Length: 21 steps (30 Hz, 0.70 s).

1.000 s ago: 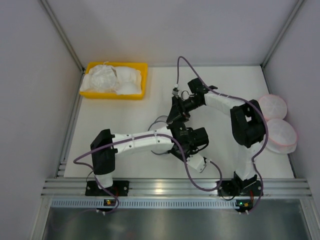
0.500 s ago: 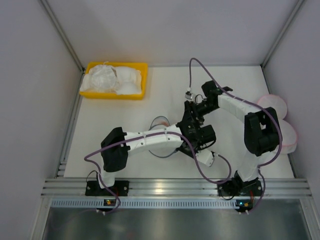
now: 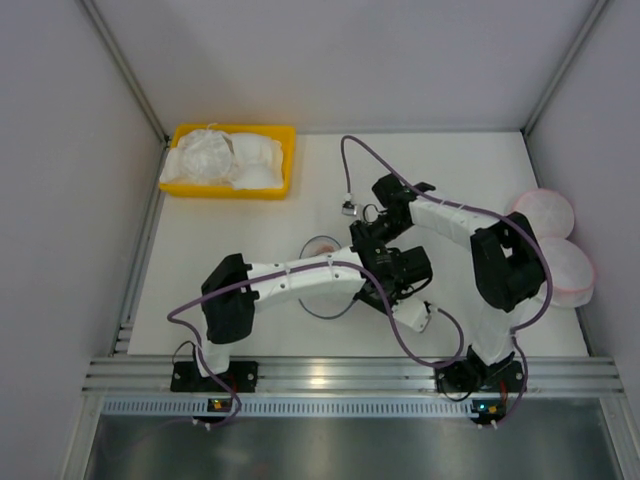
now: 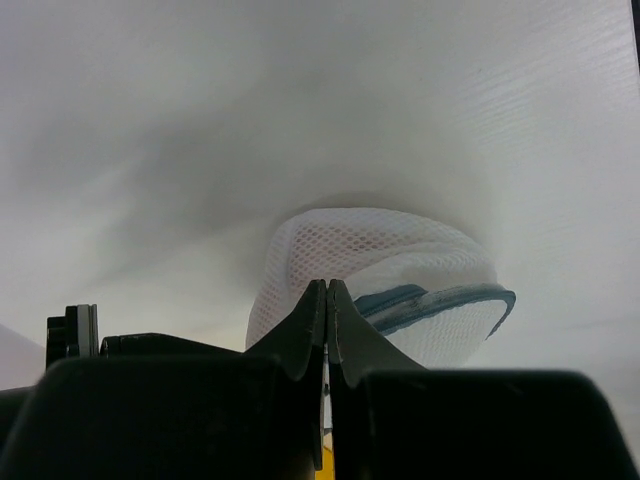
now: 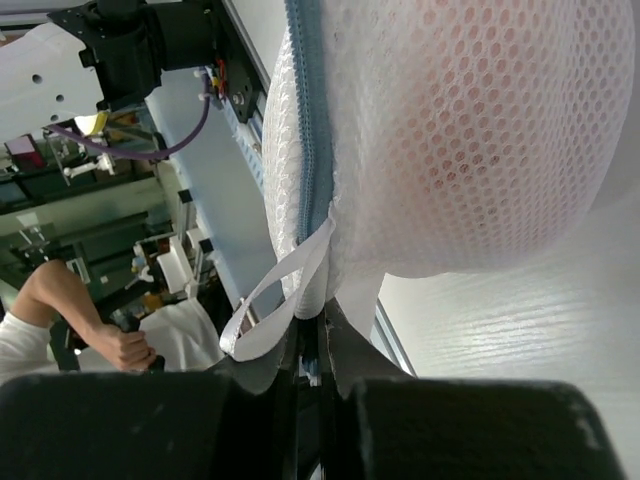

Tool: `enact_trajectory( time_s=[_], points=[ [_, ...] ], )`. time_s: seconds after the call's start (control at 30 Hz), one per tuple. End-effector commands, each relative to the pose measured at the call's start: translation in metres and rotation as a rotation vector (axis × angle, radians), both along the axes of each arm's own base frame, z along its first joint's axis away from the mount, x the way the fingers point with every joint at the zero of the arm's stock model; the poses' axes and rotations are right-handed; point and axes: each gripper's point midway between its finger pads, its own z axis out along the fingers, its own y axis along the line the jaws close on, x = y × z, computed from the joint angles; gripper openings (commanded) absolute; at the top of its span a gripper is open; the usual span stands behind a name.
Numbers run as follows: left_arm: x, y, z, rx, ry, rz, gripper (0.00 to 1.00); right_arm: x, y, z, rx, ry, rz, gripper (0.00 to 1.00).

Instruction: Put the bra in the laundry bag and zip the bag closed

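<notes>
From above you only catch a sliver of the laundry bag, since the arms cover most of it. Counting around it: one yellow bin well off to the bag's far left, holding a heap of white garments I can't split into a number, and two pink-rimmed pouches well off to the bag's right.

Left wrist view: your left gripper is pinched fully together but empty, above the bag's mesh and blue zipper rim, and the bag lies on the table.

Right wrist view: your right gripper is clamped tight on the bag's seam, just under a white loop. One bra shows pink through the mesh, so it's inside.

My guess is this thing is light and floppy, and the mesh will stretch and sag. The padded cups probably push back against the opening. Grab the stiffer zipper rim or the tab, not the loose netting.
</notes>
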Motion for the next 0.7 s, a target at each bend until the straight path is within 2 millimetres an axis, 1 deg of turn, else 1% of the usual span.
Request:
enact_trajectory(
  time_s=[0.0, 0.03, 0.07, 0.13, 0.17, 0.2, 0.27, 0.33, 0.37, 0.4, 0.43, 0.5, 0.53, 0.57, 0.6, 0.63, 0.67],
  points=[
    [-0.014, -0.009, 0.028, -0.114, 0.048, -0.019, 0.0, 0.023, 0.013, 0.015, 0.06, -0.083, -0.005, 0.0],
    [-0.02, -0.004, 0.026, -0.104, 0.053, -0.024, 0.0, 0.029, 0.015, 0.019, 0.069, -0.097, -0.005, 0.0],
    [-0.025, -0.002, 0.025, -0.1, 0.056, -0.029, 0.0, 0.035, 0.013, 0.016, 0.063, -0.088, -0.02, 0.0],
    [-0.045, 0.003, 0.021, -0.094, 0.1, -0.056, 0.0, 0.046, 0.013, 0.021, 0.068, -0.099, -0.028, 0.0],
    [-0.052, 0.005, 0.019, -0.09, 0.112, -0.066, 0.0, 0.053, 0.01, 0.016, 0.06, -0.097, -0.033, 0.0],
    [-0.064, 0.005, 0.018, -0.088, 0.128, -0.078, 0.0, 0.06, 0.011, 0.02, 0.064, -0.11, -0.036, 0.0],
    [-0.078, 0.012, 0.016, -0.082, 0.153, -0.088, 0.0, 0.068, 0.011, 0.018, 0.066, -0.116, -0.038, 0.0],
    [-0.092, 0.015, 0.014, -0.077, 0.181, -0.091, 0.0, 0.073, 0.013, 0.022, 0.077, -0.131, -0.033, 0.0],
    [-0.095, 0.016, 0.014, -0.079, 0.187, -0.089, 0.0, 0.075, 0.014, 0.019, 0.074, -0.123, -0.028, 0.0],
    [-0.098, 0.017, 0.014, -0.079, 0.198, -0.091, 0.0, 0.079, 0.017, 0.023, 0.083, -0.136, -0.026, 0.0],
    [-0.1, 0.017, 0.013, -0.078, 0.197, -0.088, 0.0, 0.08, 0.018, 0.023, 0.084, -0.126, -0.024, 0.0],
    [-0.093, 0.018, 0.012, -0.068, 0.166, -0.067, 0.0, 0.082, 0.02, 0.026, 0.083, -0.141, -0.025, 0.0],
    [-0.086, 0.018, 0.012, -0.06, 0.135, -0.057, 0.0, 0.082, 0.02, 0.027, 0.076, -0.152, -0.025, 0.03],
    [-0.082, 0.016, 0.012, -0.061, 0.123, -0.05, 0.0, 0.08, 0.018, 0.032, 0.07, -0.153, -0.027, 0.19],
    [-0.073, 0.016, 0.013, -0.064, 0.114, -0.027, 0.0, 0.078, 0.015, 0.034, 0.061, -0.154, -0.03, 0.28],
    [-0.067, 0.01, 0.016, -0.077, 0.108, -0.013, 0.0, 0.079, 0.011, 0.034, 0.037, -0.171, -0.037, 0.41],
    [-0.062, 0.007, 0.019, -0.088, 0.105, -0.003, 0.0, 0.078, 0.003, 0.04, 0.027, -0.183, -0.05, 0.58]
  ],
)
